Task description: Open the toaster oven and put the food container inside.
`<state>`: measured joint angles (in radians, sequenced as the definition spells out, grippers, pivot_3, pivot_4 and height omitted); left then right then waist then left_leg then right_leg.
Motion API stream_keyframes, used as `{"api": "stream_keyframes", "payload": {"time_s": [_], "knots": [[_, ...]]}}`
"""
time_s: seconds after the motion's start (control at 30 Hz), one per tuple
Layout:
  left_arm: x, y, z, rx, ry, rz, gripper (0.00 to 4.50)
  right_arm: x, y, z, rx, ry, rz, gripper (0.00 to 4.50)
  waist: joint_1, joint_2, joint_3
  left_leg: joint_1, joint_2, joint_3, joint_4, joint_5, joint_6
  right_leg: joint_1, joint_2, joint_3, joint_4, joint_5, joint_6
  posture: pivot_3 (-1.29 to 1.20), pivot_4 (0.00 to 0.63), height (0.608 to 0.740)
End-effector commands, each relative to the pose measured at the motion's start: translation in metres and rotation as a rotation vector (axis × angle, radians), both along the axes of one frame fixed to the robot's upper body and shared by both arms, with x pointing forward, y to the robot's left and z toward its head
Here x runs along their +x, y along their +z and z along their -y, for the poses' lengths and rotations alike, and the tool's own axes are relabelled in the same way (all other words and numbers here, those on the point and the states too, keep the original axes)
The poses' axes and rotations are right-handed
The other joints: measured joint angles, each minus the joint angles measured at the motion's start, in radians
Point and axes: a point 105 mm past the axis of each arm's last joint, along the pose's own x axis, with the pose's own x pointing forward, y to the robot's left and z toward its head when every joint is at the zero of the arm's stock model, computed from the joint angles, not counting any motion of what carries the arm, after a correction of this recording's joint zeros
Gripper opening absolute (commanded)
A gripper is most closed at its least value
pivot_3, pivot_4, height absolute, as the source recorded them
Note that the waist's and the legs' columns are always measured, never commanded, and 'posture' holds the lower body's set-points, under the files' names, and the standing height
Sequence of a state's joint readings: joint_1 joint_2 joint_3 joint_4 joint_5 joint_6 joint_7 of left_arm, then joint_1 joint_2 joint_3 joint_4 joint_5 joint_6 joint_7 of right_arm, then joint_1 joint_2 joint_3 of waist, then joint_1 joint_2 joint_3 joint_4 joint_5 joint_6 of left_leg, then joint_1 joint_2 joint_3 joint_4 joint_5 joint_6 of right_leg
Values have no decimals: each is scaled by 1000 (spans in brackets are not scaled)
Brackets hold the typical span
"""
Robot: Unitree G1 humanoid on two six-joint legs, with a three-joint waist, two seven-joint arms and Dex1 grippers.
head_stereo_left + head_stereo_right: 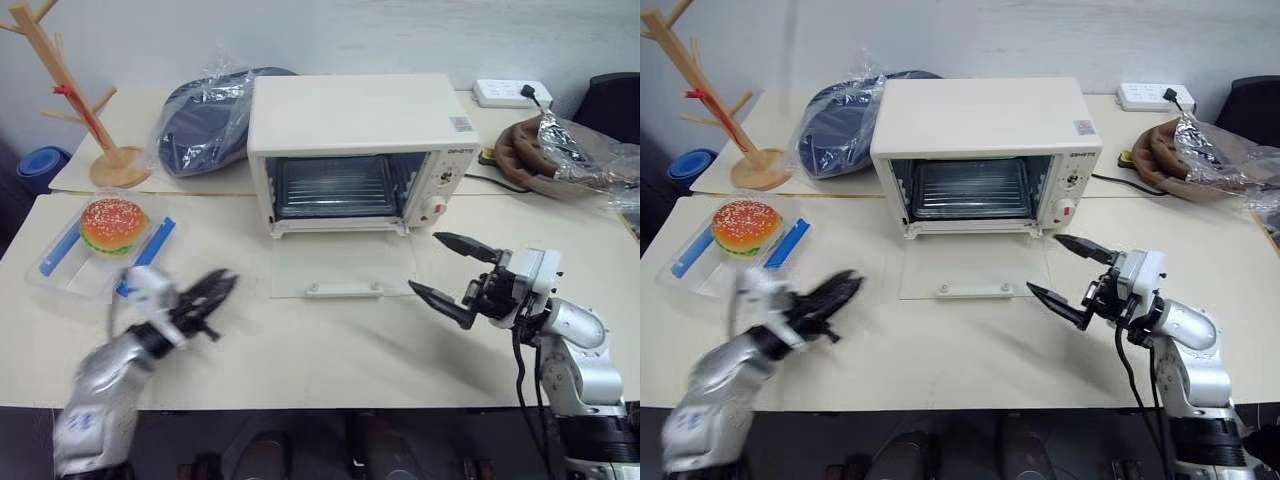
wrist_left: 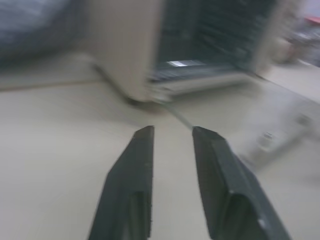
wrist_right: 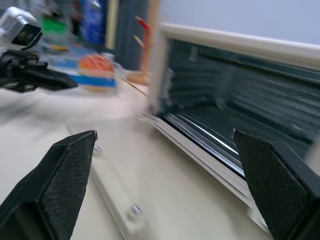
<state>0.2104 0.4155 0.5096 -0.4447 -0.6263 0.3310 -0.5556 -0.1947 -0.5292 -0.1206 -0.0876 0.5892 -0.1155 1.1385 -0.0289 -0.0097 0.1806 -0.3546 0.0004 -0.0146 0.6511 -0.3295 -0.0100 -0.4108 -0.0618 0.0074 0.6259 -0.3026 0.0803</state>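
At the left edge of the frame, the food container [image 1: 95, 250] is seen resting on the table [image 1: 330, 350], hamburger inside, untouched. Just right of it, at lower left, the left gripper [image 1: 205, 300] is held low with its fingers slightly parted, nothing gripped. At centre, the toaster oven [image 1: 350, 150] is found open, its glass door [image 1: 345, 265] laid flat. At right, the right gripper [image 1: 445, 268] is spread wide, empty. Opening is judged done; grasping and loading are left.
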Motion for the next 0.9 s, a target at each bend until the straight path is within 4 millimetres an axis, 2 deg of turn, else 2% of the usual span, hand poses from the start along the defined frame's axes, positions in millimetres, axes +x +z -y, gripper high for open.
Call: {"api": "stream_keyframes", "payload": {"time_s": [0.03,0.17,0.23,0.27,0.33,0.4,0.47,0.57,0.67,0.83,0.9], "knots": [[-53,9,-60,-31,286,-11,2415,-9,7,-19,24,151,41,4500,2,0,0,0,0,0,0,0,0,0,0,0,0,0,0,0,150,740],[-101,-1,-101,-106,499,-107,3605,-11,12,-31,46,234,61,4500,7,-3,1,0,-1,0,1,-2,3,3,-2,0,-3,0,0,0,150,740],[-110,-1,-108,-136,530,-119,4177,-11,13,-33,54,256,57,4500,21,-3,1,1,-2,-2,2,-1,4,4,-4,-2,-3,0,0,0,150,740],[-110,1,-108,-208,526,-119,4491,-13,12,-34,49,272,57,4500,21,-3,1,1,-3,-2,2,-1,4,4,-4,-2,-3,0,-1,0,150,740],[-105,-2,-124,-256,622,-181,4491,-13,11,-35,47,270,75,4500,33,-3,1,1,-4,-3,3,-1,4,5,-5,-3,-3,0,-1,0,150,740],[-91,6,-123,-270,589,-189,4491,-13,9,-34,38,260,85,4500,28,-4,1,0,-4,-3,0,-2,4,4,-6,-3,-4,0,-1,0,150,740],[-69,16,-120,-323,545,-211,4491,-13,5,-32,28,247,80,4500,28,-4,0,0,-4,-3,0,-1,4,3,-6,-3,-3,0,-1,0,150,740],[-48,21,-129,-415,586,-278,4491,-13,-1,-30,19,234,76,4500,27,-4,0,0,-4,-3,1,-1,3,3,-6,-4,-1,0,-1,0,150,740],[-14,23,-143,-458,626,-382,4491,-16,-10,-27,2,221,62,4500,25,-3,0,1,-4,-3,0,-1,3,2,-6,-3,0,0,-1,0,150,740],[3,6,-154,-516,676,-551,4491,-20,-16,-20,-6,190,57,4500,1,-4,1,0,-4,-2,-2,0,0,0,-4,-2,1,0,-1,0,150,740],[8,6,-153,-505,664,-577,4491,-21,-17,-17,-7,176,60,4500,-2,-4,0,0,-4,-2,-2,0,0,0,-4,-2,1,0,-1,0,150,740]]}}
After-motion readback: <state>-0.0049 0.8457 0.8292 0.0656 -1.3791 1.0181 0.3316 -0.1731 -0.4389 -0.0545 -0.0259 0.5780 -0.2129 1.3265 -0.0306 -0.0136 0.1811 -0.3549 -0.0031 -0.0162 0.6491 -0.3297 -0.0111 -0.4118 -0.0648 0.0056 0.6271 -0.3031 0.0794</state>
